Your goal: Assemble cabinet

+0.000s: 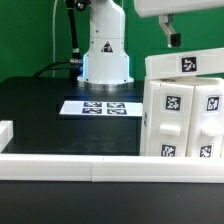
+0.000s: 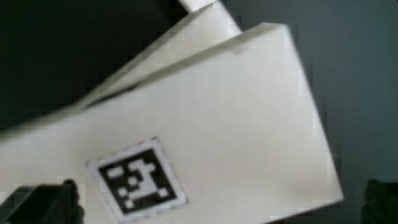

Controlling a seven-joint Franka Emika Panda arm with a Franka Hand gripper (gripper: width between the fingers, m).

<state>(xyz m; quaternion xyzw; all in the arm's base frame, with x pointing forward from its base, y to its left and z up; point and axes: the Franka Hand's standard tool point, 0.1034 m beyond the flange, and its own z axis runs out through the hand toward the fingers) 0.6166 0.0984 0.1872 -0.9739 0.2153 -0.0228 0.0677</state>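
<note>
The white cabinet body [image 1: 185, 120] stands at the exterior view's right, with two tagged door panels on its front. A white tagged panel [image 1: 186, 65] lies across its top, slightly tilted. My gripper [image 1: 172, 42] hangs just above that panel, near its edge on the exterior view's right. In the wrist view the same panel [image 2: 231, 120] fills the picture close below, with one tag. My gripper [image 2: 210, 200] is open: its dark fingertips [image 2: 45, 200] stand wide apart, one over the panel and one past its edge, with a small gap at one side.
The marker board [image 1: 97, 107] lies on the black table in front of the robot base [image 1: 104, 55]. A long low white rail [image 1: 90, 166] runs along the table's front, with a short arm [image 1: 5, 133] at the exterior view's left.
</note>
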